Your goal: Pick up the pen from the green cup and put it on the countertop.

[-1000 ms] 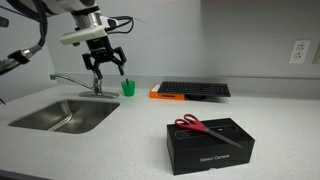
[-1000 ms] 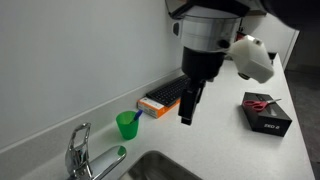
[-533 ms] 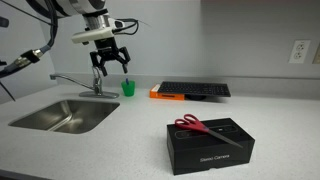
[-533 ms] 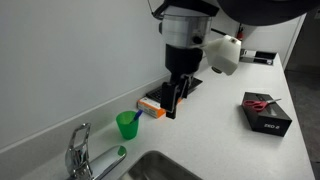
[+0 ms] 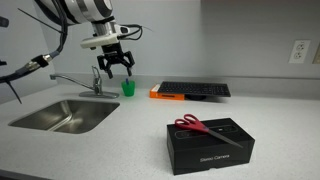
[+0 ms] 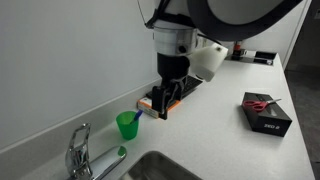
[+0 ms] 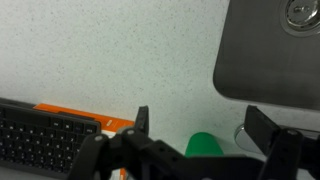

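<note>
Pen is in view; I am hovering my tool (image 5: 114, 68), spread wide, with the green cup (image 5: 128, 87) just below, lining up to reach inside.

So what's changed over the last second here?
The gripper moved sideways toward the green cup and now hangs close to it, a little lower, jaws open and empty. Nothing was grasped or released. The cup, the scissors on the black box and the keyboard stayed put.
</note>
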Robot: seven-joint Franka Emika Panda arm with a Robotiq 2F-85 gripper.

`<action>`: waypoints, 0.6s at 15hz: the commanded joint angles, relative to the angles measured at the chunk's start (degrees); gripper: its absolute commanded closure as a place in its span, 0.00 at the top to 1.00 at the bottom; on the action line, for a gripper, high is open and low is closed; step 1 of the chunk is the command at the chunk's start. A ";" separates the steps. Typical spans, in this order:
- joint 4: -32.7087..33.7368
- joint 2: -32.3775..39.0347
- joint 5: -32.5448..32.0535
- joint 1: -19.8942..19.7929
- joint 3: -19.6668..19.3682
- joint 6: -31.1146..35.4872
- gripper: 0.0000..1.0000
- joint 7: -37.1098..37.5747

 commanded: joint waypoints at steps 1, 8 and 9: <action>9.55 7.92 -0.05 2.09 -2.20 -2.89 1.00 3.25; 20.77 17.41 2.63 4.10 -3.74 -5.66 1.00 6.42; 22.08 18.29 3.05 4.33 -3.93 -6.10 1.00 6.84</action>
